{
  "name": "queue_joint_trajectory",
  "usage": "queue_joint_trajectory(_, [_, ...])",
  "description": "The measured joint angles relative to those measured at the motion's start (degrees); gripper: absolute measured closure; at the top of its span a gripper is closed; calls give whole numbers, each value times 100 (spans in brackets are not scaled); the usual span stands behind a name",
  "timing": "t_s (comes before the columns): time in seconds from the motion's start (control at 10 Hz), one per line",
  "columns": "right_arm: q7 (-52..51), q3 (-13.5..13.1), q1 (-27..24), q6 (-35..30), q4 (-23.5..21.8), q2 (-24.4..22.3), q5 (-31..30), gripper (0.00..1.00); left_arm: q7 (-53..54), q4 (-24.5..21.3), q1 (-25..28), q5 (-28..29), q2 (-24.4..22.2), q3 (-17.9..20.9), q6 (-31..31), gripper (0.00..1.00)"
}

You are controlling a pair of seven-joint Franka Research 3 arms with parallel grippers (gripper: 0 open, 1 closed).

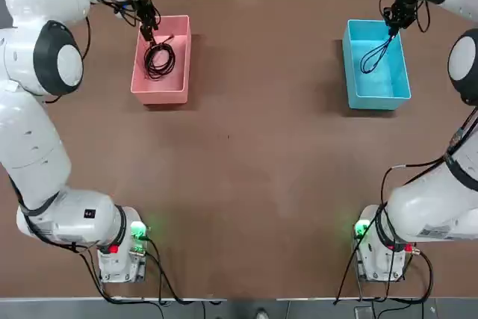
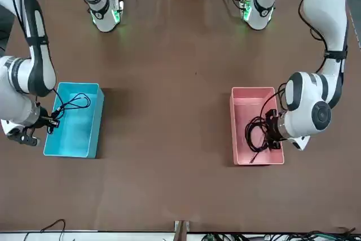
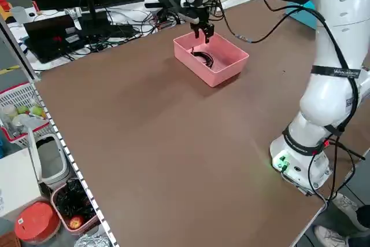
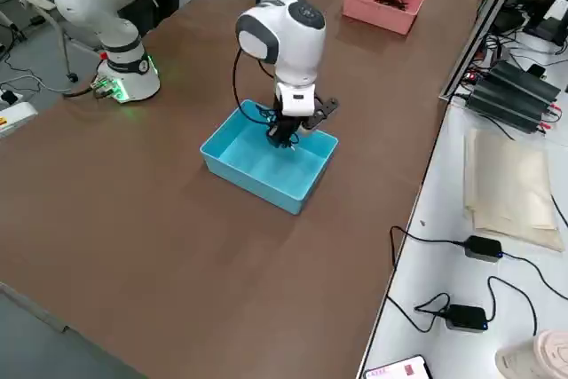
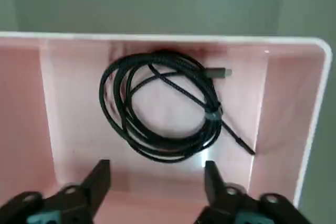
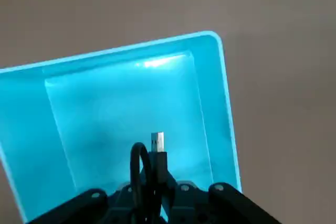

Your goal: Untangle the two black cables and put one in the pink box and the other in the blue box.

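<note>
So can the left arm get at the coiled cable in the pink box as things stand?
Probably yes: its open fingers hover over the pink box, and nothing lies between them and the coiled cable.

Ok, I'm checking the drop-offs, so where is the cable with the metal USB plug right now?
In the right gripper's closed fingers, its plug over the blue box, right of the pink box from overhead.

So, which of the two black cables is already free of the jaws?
The coiled cable in the pink box, below the left gripper's open jaws; the other is gripped above the blue box.
</note>
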Motion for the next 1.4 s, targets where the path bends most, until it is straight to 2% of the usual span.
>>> queue_joint_trajectory(0.1, [-25, 8, -7, 151, -6, 100, 0, 93, 9, 38, -12, 0, -175, -14, -63, 0])
queue_joint_trajectory(0.4, [-28, 87, 7, 486, -11, 427, 0, 93, 646, 121, -8, 8, -1101, -12, -640, 0])
queue_joint_trajectory(0.7, [-49, 116, 26, 608, -10, 543, 0, 91, 2786, 267, 239, 22, -1829, 17, -1718, 0])
queue_joint_trajectory(0.8, [-56, 128, 38, 612, -8, 545, 0, 82, 3677, 370, 428, 19, -1955, 21, -1983, 0])
queue_joint_trajectory(0.9, [-57, 131, 48, 614, -4, 546, 0, 80, 4590, 548, 539, 18, -2049, 24, -2133, 0])
queue_joint_trajectory(1.1, [-66, 134, 53, 615, 3, 545, 0, 52, 6012, 989, 539, 18, -2187, 6, -2312, 0])
queue_joint_trajectory(1.4, [-72, 139, 61, 529, 69, 475, 0, 7, 7588, 1277, 507, 39, -2414, -12, -2827, 0])
